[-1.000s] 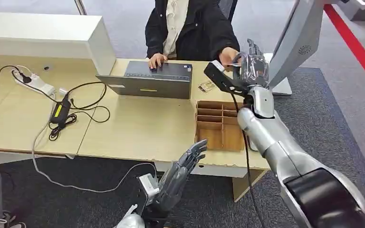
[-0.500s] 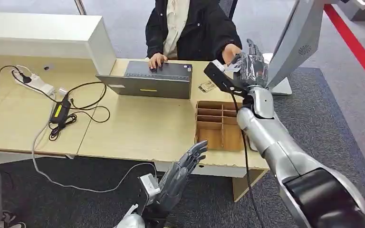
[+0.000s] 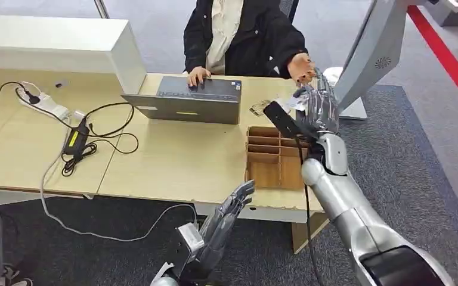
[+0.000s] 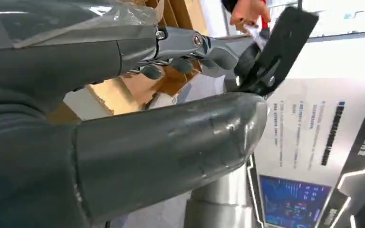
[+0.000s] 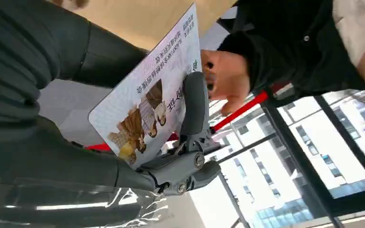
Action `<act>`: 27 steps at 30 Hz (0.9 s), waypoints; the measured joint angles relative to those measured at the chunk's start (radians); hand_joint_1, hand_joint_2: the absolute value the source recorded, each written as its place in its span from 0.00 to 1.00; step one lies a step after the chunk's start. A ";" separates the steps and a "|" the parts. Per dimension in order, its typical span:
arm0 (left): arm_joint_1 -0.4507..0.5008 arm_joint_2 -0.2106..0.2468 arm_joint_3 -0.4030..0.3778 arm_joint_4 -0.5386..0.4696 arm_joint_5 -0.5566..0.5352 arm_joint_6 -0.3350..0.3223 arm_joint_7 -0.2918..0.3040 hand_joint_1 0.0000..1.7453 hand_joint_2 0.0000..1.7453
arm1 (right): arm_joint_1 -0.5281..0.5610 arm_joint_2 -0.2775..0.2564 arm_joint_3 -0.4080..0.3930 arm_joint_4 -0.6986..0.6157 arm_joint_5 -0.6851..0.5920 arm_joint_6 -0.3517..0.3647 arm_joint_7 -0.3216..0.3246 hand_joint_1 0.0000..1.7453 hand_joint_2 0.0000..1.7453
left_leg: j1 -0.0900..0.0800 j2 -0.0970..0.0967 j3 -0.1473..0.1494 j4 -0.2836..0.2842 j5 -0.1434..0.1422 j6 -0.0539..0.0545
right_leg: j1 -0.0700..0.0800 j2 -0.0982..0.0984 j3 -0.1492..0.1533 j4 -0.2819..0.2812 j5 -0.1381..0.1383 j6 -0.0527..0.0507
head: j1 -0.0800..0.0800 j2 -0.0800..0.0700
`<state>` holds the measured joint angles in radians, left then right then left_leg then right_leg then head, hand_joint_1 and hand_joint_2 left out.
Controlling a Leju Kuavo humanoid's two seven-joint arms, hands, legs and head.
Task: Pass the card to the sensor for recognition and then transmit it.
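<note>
My right hand (image 3: 317,107) is raised over the desk's far right corner and pinches a white printed card (image 5: 152,102) between thumb and a finger. In the head view the card (image 3: 293,103) pokes out toward a seated person. That person's hand (image 3: 301,65) hovers just beyond the card; in the right wrist view their fingers (image 5: 223,78) sit at the card's far edge, but they no longer grip it. A tall grey kiosk (image 3: 373,47) rises right beside my right hand. My left hand (image 3: 226,214) is held up open at the desk's front edge, fingers straight.
A wooden compartment tray (image 3: 274,158) lies under my right forearm. A laptop (image 3: 185,104) stands in front of the person, whose other hand is on it. A small item (image 3: 259,108) lies beside the tray. A power strip and cables (image 3: 48,107) cover the desk's left.
My right hand has drawn back toward me with the card. The person's hand was already at the card and has let go of it. My left hand sank slightly.
</note>
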<state>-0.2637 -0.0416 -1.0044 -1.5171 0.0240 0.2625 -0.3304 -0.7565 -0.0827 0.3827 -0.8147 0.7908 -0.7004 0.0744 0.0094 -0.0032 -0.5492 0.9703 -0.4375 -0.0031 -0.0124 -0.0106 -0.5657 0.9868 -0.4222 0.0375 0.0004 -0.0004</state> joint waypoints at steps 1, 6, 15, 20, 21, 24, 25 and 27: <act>0.003 0.007 0.003 -0.007 0.000 0.000 0.005 0.00 0.00 | 0.029 -0.011 -0.027 -0.027 -0.008 0.000 0.001 1.00 1.00 | 0.000 -0.001 0.000 0.000 0.000 0.000 | 0.000 0.000 0.000 0.000 0.000 0.000 | -0.001 0.000; 0.026 0.031 0.016 -0.038 0.000 0.000 0.014 0.00 0.00 | 0.142 -0.077 -0.139 -0.152 -0.009 0.000 0.021 1.00 1.00 | 0.000 0.000 0.000 0.000 0.000 0.001 | 0.000 0.000 0.000 0.000 0.000 0.000 | 0.000 0.000; 0.055 0.058 0.023 -0.082 -0.015 0.006 0.033 0.00 0.00 | 0.265 -0.144 -0.273 -0.289 -0.002 0.000 0.070 1.00 1.00 | 0.000 0.000 0.000 0.000 -0.001 0.001 | -0.001 0.000 0.000 0.000 0.000 0.000 | -0.001 0.000; 0.068 0.068 0.025 -0.100 -0.028 0.005 0.039 0.00 0.00 | 0.294 -0.159 -0.327 -0.302 -0.015 0.001 0.053 1.00 1.00 | -0.001 0.000 0.000 0.000 -0.001 0.001 | -0.001 0.001 0.000 0.000 0.000 0.000 | 0.000 0.000; 0.070 0.069 0.025 -0.103 -0.030 0.005 0.040 0.00 0.00 | 0.296 -0.160 -0.330 -0.301 -0.013 0.001 0.055 1.00 1.00 | -0.001 0.000 0.000 0.000 -0.001 0.001 | -0.001 0.001 0.000 0.000 0.000 0.000 | -0.001 0.000; 0.072 0.072 0.026 -0.110 -0.032 0.005 0.041 0.00 0.00 | 0.296 -0.164 -0.321 -0.289 0.005 0.003 0.088 1.00 1.00 | 0.000 0.000 0.000 0.000 0.000 0.001 | -0.001 0.001 0.000 0.000 0.000 0.000 | 0.000 0.000; 0.072 0.073 0.026 -0.111 -0.032 0.005 0.041 0.00 0.00 | 0.295 -0.165 -0.312 -0.282 0.011 0.011 0.109 1.00 1.00 | 0.000 0.000 0.000 0.000 0.000 0.001 | -0.001 0.001 0.000 0.000 0.000 0.000 | 0.000 0.000; 0.072 0.073 0.026 -0.113 -0.031 0.005 0.040 0.00 0.00 | 0.292 -0.165 -0.286 -0.255 0.013 0.027 0.138 1.00 1.00 | 0.000 0.000 0.000 0.000 0.000 0.001 | 0.000 0.001 0.000 0.000 0.000 0.000 | 0.000 0.000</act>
<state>-0.1914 0.0313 -0.9785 -1.6296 -0.0069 0.2674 -0.2899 -0.4646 -0.2480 0.0968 -1.0701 0.8034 -0.6730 0.2128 0.0090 -0.0034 -0.5496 0.9700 -0.4379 -0.0021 -0.0129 -0.0100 -0.5656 0.9872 -0.4220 0.0377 0.0000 -0.0004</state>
